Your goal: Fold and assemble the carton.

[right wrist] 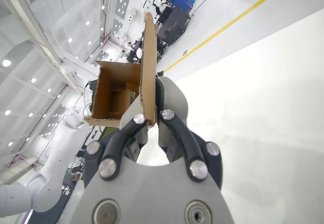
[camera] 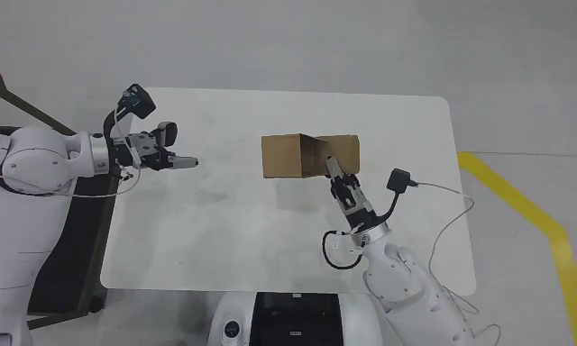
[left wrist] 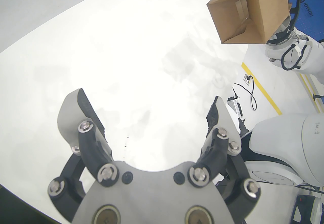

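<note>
The white table (camera: 270, 247) has rounded corners and a matt, faintly smudged top, and stands on a pale grey floor (camera: 270, 31).

At the table's 9 o'clock edge the left gripper (camera: 185, 162) hangs over the surface with its tips pointing toward 3 o'clock. In its own wrist view the left gripper (left wrist: 149, 100) has its ribbed pads spread wide with nothing between them, and bare tabletop (left wrist: 114, 45) lies beyond.

Just past the table's centre, toward 1 o'clock, is the carton (camera: 288, 155), a brown corrugated box held in the air on its side. From the left wrist its open mouth (left wrist: 265, 7) faces the left gripper, the two well apart.

The right gripper (camera: 332, 166) comes in from 5 o'clock and meets the carton's right part. In its wrist view the right gripper (right wrist: 152, 106) is pinched narrow on a cardboard flap (right wrist: 149, 68), one finger on each face, with the carton's open inside (right wrist: 111, 88) just beside it.

At 3 o'clock of the table a yellow floor line (camera: 514, 193) runs off diagonally. Behind the carton the right wrist view shows a high white hall with rows of round ceiling lights (right wrist: 6, 62), the same kind of yellow line (right wrist: 240, 14) and distant workstations.
</note>
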